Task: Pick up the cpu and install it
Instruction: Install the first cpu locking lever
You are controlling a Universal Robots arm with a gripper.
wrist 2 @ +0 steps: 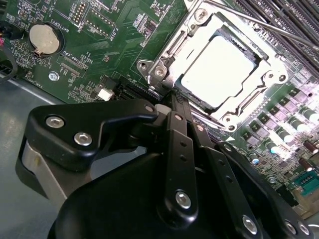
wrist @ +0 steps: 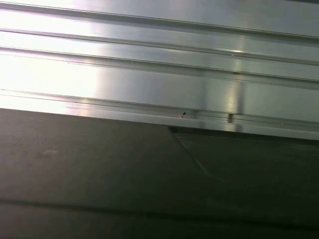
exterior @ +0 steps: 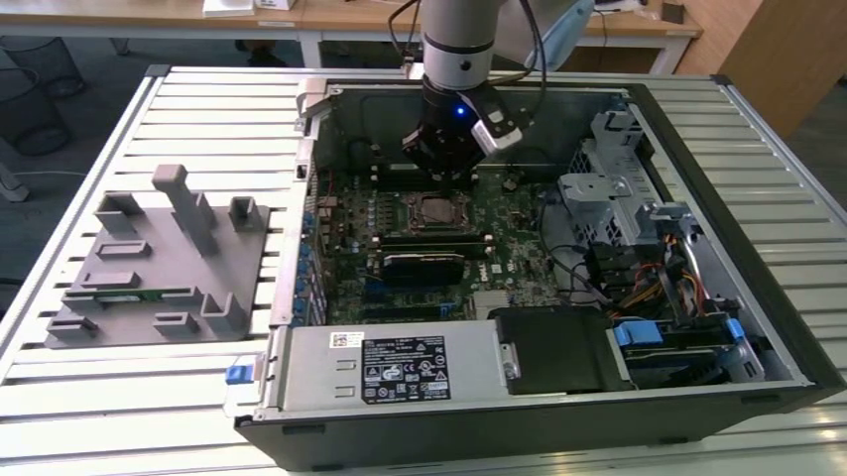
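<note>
Worktop (exterior: 79, 416): slatted metal, carrying everything listed below.

Computer case (exterior: 741, 297): open, lying on its side on the worktop, towards the exterior view's right.

Grey holder tray (exterior: 146, 273): beside the case on the exterior view's left, well apart from the arm; a long green memory stick (exterior: 129, 294) rests in one of its slots.

Green circuit board (exterior: 517, 233): flat on the case floor, with a round coin battery (wrist 2: 44, 39) near one edge in the second wrist view.

Arm: reaching down into the case, its gripper (exterior: 441, 167) hanging over the board just behind the socket.

Socket frame (wrist 2: 158, 71): metal, bolted to the board, surrounding the chip.

Cpu (wrist 2: 218, 71): silvery square, lying flat in the socket, by my judgement already seated. It sits just ahead of and below the jaws, apart from them; being square, it offers no long axis.

Jaws: pressed together in the second wrist view, holding nothing.
</note>
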